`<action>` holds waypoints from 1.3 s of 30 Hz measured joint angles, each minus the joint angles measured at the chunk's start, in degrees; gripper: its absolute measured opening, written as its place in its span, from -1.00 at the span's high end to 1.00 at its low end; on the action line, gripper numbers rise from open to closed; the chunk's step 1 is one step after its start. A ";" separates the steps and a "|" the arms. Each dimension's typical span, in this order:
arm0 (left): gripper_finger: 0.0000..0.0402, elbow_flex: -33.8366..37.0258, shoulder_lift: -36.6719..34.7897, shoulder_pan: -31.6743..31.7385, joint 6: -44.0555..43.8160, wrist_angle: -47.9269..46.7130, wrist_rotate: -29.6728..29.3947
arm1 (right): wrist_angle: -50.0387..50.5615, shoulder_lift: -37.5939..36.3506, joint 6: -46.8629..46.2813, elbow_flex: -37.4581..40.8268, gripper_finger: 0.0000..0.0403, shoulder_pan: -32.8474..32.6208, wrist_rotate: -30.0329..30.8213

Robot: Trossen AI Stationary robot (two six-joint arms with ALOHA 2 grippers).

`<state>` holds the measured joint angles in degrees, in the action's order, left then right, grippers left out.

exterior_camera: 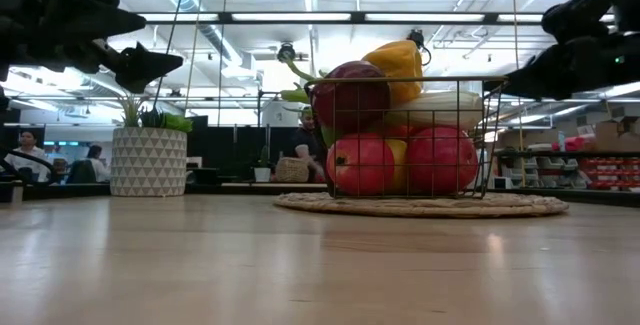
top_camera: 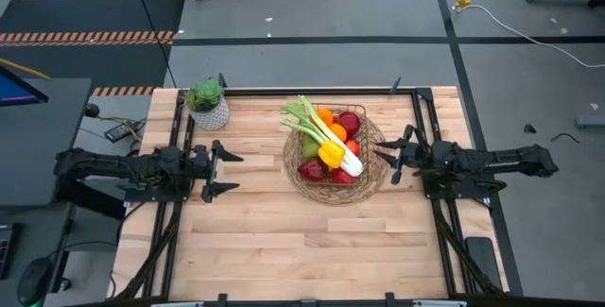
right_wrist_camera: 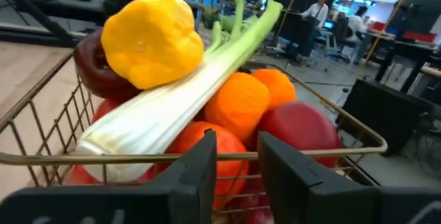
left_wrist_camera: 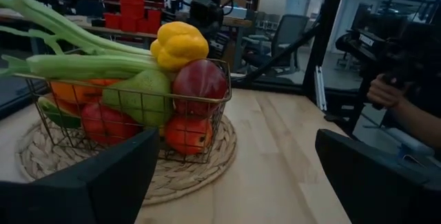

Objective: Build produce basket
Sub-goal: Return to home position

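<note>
Heaped basket (top_camera: 367, 146): stiff, light wire; loose, top-heavy produce (top_camera: 331, 154); lift by rim. Left tool (top_camera: 238, 173) spread, right tool (top_camera: 384, 165) narrowly parted, both empty.

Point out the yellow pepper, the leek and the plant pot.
yellow pepper (right_wrist_camera: 150, 41): right wrist view, middle of its rounded side.
leek (right_wrist_camera: 165, 117): right wrist view, on its pale stalk.
plant pot (exterior_camera: 148, 162): low view, on its patterned wall.
</note>
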<state>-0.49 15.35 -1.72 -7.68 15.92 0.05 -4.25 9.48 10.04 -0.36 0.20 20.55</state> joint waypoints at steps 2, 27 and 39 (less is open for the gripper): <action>-0.97 0.00 0.00 0.00 -0.18 0.02 0.00 | -0.68 0.42 -0.02 0.00 0.49 1.47 -2.06; -0.97 0.00 0.00 0.00 -1.77 0.48 0.02 | 0.92 0.74 -4.55 0.00 0.97 7.02 -15.08; -0.90 0.00 0.00 -0.02 0.62 -1.05 -1.73 | 2.38 0.79 -4.67 0.00 0.97 5.91 -14.74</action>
<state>-0.49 15.35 -1.74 -7.06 14.88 -1.67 -1.87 10.27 5.36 -0.36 6.11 5.81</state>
